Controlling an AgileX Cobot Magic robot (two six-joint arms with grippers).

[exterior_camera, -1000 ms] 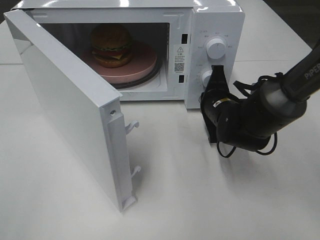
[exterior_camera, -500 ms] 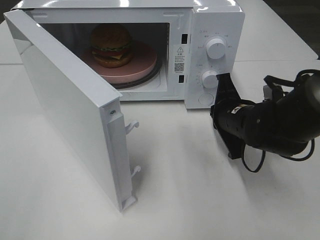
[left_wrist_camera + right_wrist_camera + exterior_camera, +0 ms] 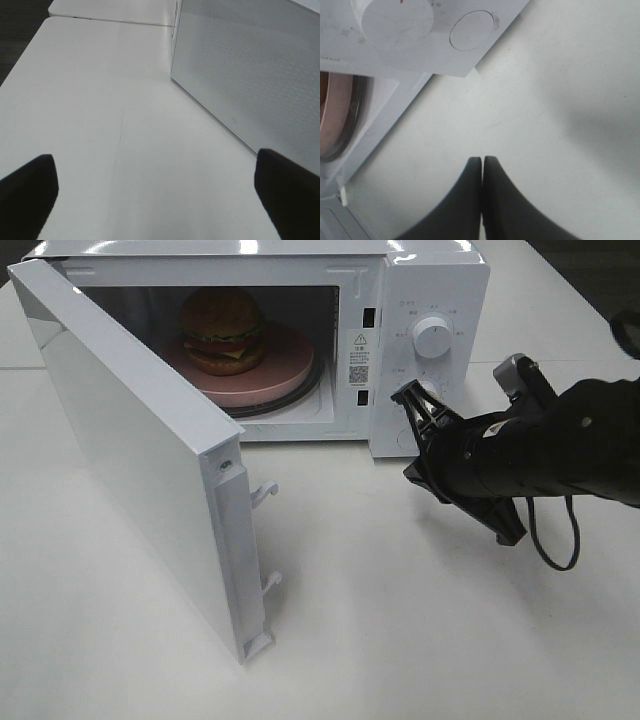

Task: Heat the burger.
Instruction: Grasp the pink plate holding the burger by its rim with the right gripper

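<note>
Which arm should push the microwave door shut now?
Probably left. The left gripper is open and faces the outside of the swung-out door. The right gripper is shut near the knobs, away from the door. The burger is already inside.

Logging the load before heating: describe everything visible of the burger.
The burger stands upright inside the microwave, whose door hangs wide open. It has a glossy golden-brown domed top bun, green lettuce, a red slice, a yellow cheese corner and a brown bottom bun. It rests on a round pink plate, left of its middle in the high view. Only the plate touches it.
</note>
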